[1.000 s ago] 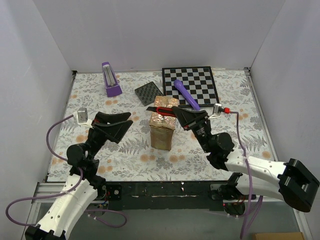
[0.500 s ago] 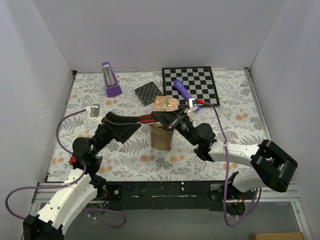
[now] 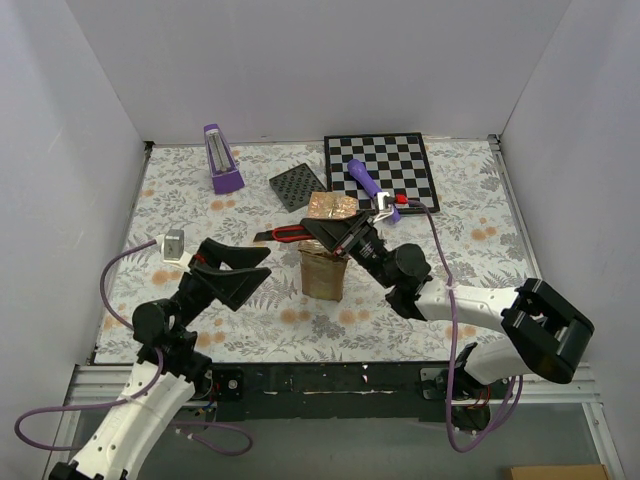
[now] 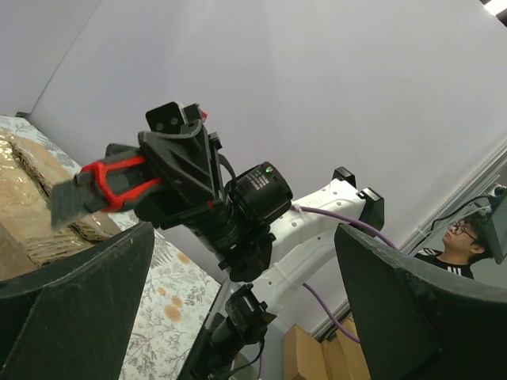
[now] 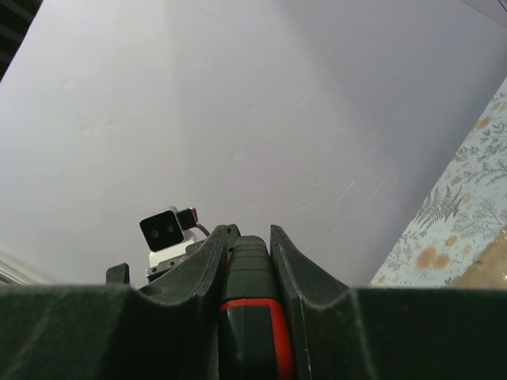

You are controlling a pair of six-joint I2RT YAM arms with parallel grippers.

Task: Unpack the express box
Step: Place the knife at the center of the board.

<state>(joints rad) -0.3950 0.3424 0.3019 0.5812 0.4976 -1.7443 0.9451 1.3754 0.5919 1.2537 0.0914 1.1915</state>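
Cutting step. Right claw (image 3: 336, 234) clamped on knife (image 3: 285, 233) above box (image 3: 322, 276). Left claw (image 3: 262, 263) apart, at box's 9 o'clock. Next, likely: left claw closes on knife's free end.

The left claw (image 3: 262, 262) has drawn back from the box (image 3: 322, 275) toward the near left and now sits apart from the red cutter (image 3: 292, 232). The right claw (image 3: 320, 233) has turned, now pointing the red cutter leftward past the box top.
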